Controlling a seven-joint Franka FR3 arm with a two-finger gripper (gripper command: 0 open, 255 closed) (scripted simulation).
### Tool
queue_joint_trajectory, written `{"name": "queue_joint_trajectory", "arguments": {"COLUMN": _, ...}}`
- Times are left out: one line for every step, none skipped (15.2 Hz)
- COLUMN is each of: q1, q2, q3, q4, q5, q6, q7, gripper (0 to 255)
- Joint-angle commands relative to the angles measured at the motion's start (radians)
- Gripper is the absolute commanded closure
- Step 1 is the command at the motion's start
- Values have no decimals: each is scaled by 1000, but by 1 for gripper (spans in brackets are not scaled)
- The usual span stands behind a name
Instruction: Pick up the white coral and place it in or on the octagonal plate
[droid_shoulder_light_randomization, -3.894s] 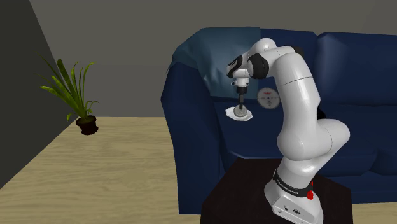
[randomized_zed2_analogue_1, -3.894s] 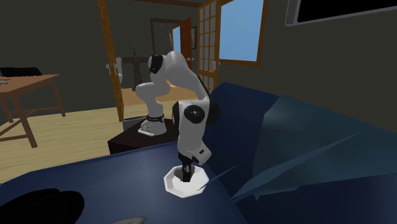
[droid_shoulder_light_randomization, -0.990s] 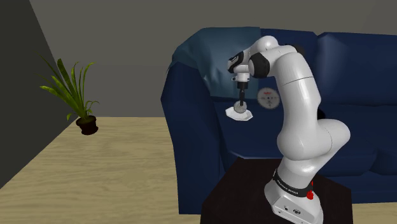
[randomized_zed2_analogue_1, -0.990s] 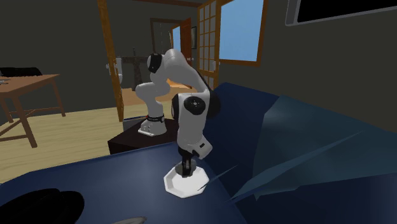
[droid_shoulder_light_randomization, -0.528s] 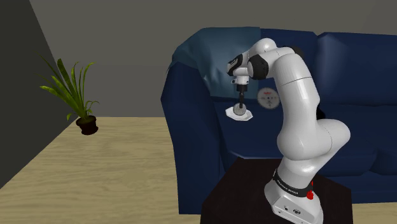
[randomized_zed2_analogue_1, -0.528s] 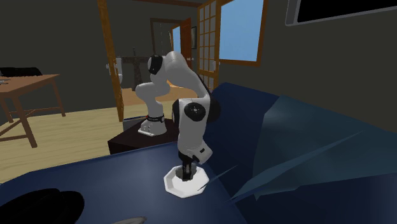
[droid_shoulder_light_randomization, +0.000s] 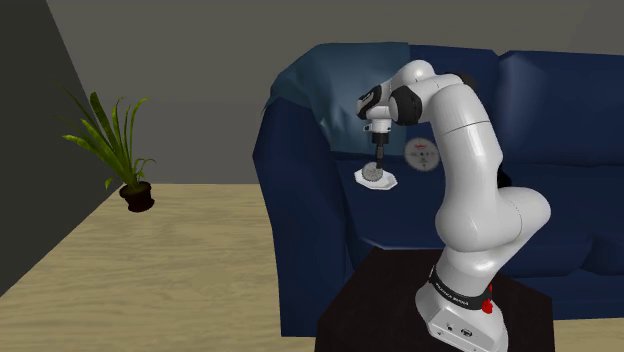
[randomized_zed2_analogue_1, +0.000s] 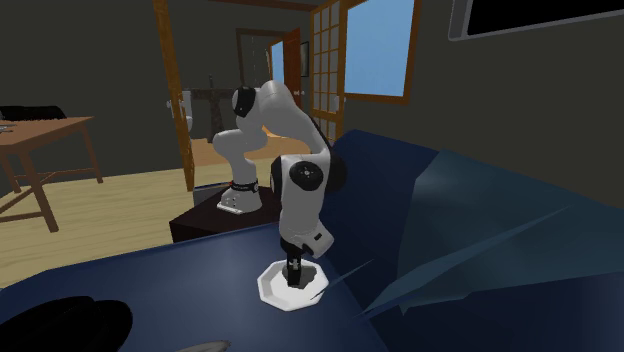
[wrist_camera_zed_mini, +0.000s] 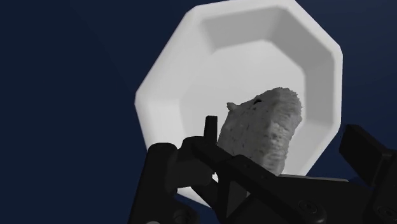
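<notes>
The jaws stand apart, straddling the white coral (wrist_camera_zed_mini: 264, 130) without clasping it. White plate shows between the coral and one jaw. The other jaw is just beside the coral, and whether it touches cannot be told. The coral, a rough pale-grey lump, sits inside the white octagonal plate (wrist_camera_zed_mini: 165, 83), off-centre, toward the rim nearest the jaws.

In the shoulder view the plate (droid_shoulder_light_randomization: 389, 184) lies on the seat of a dark blue sofa (droid_shoulder_light_randomization: 300, 250), at about 11 o'clock from the stand (droid_shoulder_light_randomization: 365, 310). The white arm (droid_shoulder_light_randomization: 470, 170) bends over it, jaws pointing straight down just above the coral (droid_shoulder_light_randomization: 375, 174). A small white disc with red marks (droid_shoulder_light_randomization: 422, 155) lies near the plate at 2 o'clock. A potted plant (droid_shoulder_light_randomization: 120, 150) stands on the floor well apart at 9 o'clock.
</notes>
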Motion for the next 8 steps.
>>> {"name": "queue_joint_trajectory", "arguments": {"q1": 0, "q2": 0, "q3": 0, "q4": 0, "q5": 0, "q6": 0, "q7": 0, "gripper": 0}}
{"name": "queue_joint_trajectory", "arguments": {"q1": 0, "q2": 0, "q3": 0, "q4": 0, "q5": 0, "q6": 0, "q7": 0, "gripper": 0}}
{"name": "queue_joint_trajectory", "arguments": {"q1": -5, "q2": 1, "q3": -1, "q4": 36, "q5": -3, "q6": -34, "q7": 3, "gripper": 0}}
{"name": "queue_joint_trajectory", "arguments": {"q1": -11, "q2": 4, "q3": -2, "q4": 75, "q5": -5, "q6": -69, "q7": 7, "gripper": 0}}
{"name": "queue_joint_trajectory", "arguments": {"q1": -19, "q2": 9, "q3": -2, "q4": 117, "q5": -6, "q6": -105, "q7": 10, "gripper": 0}}
{"name": "queue_joint_trajectory", "arguments": {"q1": -25, "q2": 14, "q3": -2, "q4": 152, "q5": -7, "q6": -134, "q7": 13, "gripper": 0}}
{"name": "queue_joint_trajectory", "arguments": {"q1": -25, "q2": 14, "q3": -2, "q4": 152, "q5": -7, "q6": -134, "q7": 13, "gripper": 0}}
{"name": "queue_joint_trajectory", "arguments": {"q1": -25, "q2": 14, "q3": -2, "q4": 152, "q5": -7, "q6": -134, "q7": 13, "gripper": 0}}
